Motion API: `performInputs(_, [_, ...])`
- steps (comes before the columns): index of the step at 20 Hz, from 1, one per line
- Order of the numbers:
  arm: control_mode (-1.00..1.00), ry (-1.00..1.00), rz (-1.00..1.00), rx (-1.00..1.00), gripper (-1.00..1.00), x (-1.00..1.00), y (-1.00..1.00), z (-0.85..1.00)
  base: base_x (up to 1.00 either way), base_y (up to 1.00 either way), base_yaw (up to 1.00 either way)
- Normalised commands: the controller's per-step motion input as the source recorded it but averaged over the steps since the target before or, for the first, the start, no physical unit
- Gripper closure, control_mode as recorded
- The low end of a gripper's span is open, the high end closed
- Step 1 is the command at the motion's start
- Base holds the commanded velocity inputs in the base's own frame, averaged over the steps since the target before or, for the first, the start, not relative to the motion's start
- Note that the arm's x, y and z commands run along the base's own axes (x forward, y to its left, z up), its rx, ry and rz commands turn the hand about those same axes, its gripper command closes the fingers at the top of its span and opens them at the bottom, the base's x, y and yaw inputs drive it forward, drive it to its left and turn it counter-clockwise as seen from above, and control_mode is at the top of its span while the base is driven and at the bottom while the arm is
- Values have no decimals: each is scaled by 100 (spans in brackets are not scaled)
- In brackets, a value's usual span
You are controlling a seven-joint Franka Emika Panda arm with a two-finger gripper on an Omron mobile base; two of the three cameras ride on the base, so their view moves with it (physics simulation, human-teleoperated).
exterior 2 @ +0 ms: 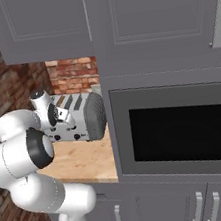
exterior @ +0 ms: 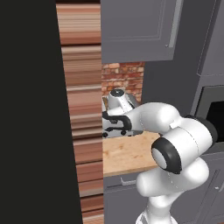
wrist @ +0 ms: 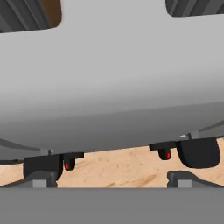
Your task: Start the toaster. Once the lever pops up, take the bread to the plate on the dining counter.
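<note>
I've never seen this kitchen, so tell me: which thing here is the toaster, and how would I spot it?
Start at the big black-windowed microwave built into the grey cabinets. Just left of it, a wooden countertop sits in a brick-backed nook. The toaster stands there: a boxy silver-grey body with dark slots on top and small black knobs in front, the only metal appliance on the wood.

My left base camera looks forward from behind my arm, past a dark panel. My right one faces the same toaster from the other side. My hand camera sits very close above the toaster, looking down its front.
</note>
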Motion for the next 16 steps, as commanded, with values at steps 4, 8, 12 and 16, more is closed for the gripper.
performInputs(4, [-100,-4,0,0,-100,-12,0,3,0,0,0])
performInputs(8, [-100,-12,0,0,-100,-30,0,22,0,0,0])
performInputs(12, [-100,-12,0,0,-100,-28,0,22,0,0,0])
performInputs(16, [-100,-12,0,0,-100,-4,0,18,0,0,0])
